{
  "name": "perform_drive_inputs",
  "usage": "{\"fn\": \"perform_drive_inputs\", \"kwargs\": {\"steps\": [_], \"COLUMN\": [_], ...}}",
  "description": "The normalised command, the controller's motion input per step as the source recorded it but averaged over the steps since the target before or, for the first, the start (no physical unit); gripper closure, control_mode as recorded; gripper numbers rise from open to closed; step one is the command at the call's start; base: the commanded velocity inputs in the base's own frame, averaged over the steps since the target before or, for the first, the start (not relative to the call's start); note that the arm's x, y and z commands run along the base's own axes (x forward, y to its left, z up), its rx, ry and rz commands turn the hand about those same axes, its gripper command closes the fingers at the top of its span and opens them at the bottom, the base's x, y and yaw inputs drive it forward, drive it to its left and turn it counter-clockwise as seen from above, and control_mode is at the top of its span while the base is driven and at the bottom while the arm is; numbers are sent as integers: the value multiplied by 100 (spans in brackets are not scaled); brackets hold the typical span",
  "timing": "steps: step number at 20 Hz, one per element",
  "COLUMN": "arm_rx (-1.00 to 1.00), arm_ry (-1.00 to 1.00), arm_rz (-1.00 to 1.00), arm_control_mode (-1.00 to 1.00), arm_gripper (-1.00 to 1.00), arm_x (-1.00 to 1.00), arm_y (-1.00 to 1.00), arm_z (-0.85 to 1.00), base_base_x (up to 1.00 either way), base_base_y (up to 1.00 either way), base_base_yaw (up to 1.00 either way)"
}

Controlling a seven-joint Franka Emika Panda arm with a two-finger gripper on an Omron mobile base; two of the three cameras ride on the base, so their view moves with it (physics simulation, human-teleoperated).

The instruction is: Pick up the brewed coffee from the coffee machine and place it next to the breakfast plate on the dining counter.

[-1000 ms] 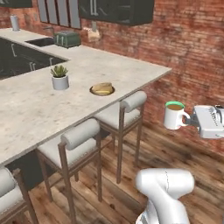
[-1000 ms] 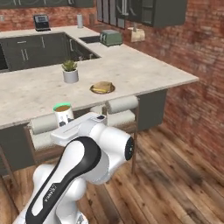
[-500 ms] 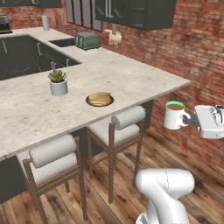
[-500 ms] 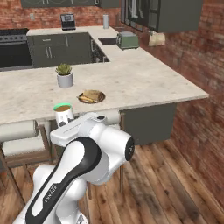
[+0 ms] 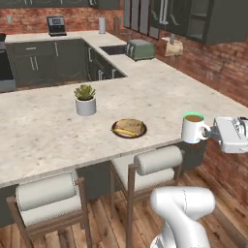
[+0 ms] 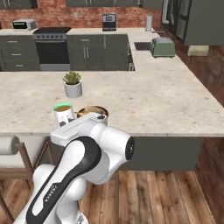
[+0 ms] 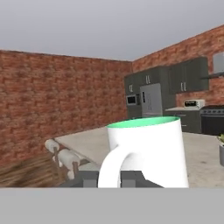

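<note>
Kitchen interior with red brick walls [image 5: 213, 63], wood plank floor [image 6: 166, 197], dark grey cabinets [image 6: 87, 52], a black stove [image 6: 51, 43] and padded wooden bar stools [image 5: 48, 198].

Mug [image 5: 193, 129]: smooth glossy white ceramic look, green-tinted rim. Table [image 5: 43, 126]: speckled beige stone, matt. Stools [image 5: 157, 160]: padded grey cloth, wooden frames. Floor [image 6: 166, 197]: wood planks. Walls [image 7: 52, 96]: rough red brick.

We see the white mug [image 5: 193, 129] upright, green-rimmed and full of brown coffee, its handle caught in our closed jaws. Beyond the jaws, the dark breakfast plate [image 5: 129, 129] of food lies flat on the beige speckled worktop [image 5: 43, 135], near its stool-lined edge.
</note>
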Motion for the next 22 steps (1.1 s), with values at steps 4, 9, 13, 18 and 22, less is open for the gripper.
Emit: {"fn": "perform_drive_inputs", "kwargs": {"steps": [4, 9, 13, 18, 22], "arm_rx": [0, 0, 0, 8, 2], "arm_ry": [0, 0, 0, 0, 0], "arm_rz": [0, 0, 0, 10, 10], "arm_control_mode": [100, 100, 100, -100, -100], "arm_gripper": [100, 100, 100, 100, 100], "arm_x": [0, 0, 0, 53, 64], "arm_y": [0, 0, 0, -60, -72], "arm_z": [0, 0, 0, -38, -48], "base_base_x": [26, 27, 38, 9, 0], "base_base_y": [-69, -60, -82, -18, 0], "base_base_yaw": [52, 52, 39, 5, 0]}}
